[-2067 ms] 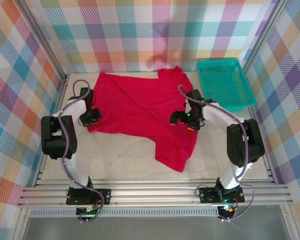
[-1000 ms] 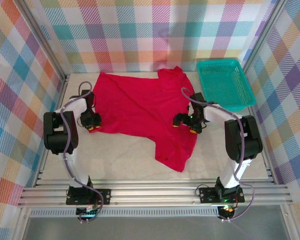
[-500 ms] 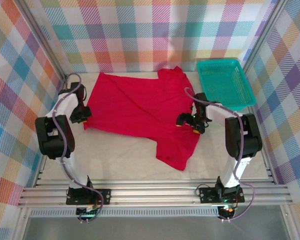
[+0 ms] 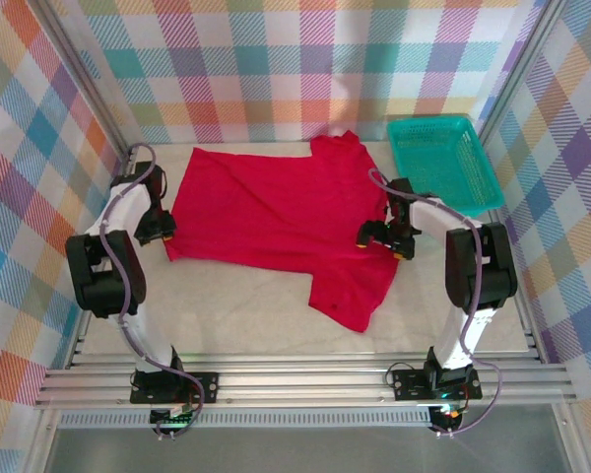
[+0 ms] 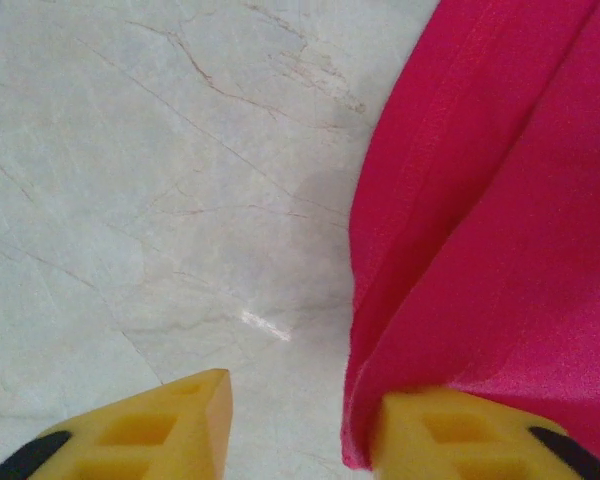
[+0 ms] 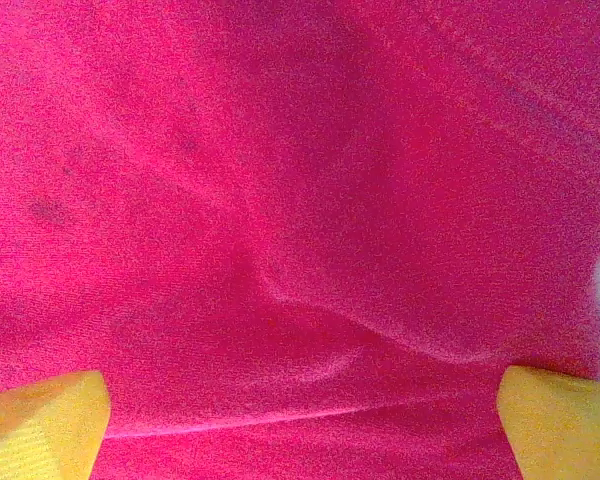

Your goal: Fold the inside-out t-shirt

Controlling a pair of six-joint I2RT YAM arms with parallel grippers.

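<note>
The plain bright red short-sleeved cloth t-shirt lies spread nearly flat across the far half of the pale stone-look counter. Its right side is near the teal plastic mesh basket. My left fingers stand apart at the shirt's left edge, one over bare counter and the other against the hem, clamping nothing. My right fingers are spread wide low over the cloth by its right side, holding nothing. I judge this to be the laying-out step, with no fold made yet. Next I should pinch an edge on each side and carry both across evenly, so the cloth doesn't bunch.
</note>
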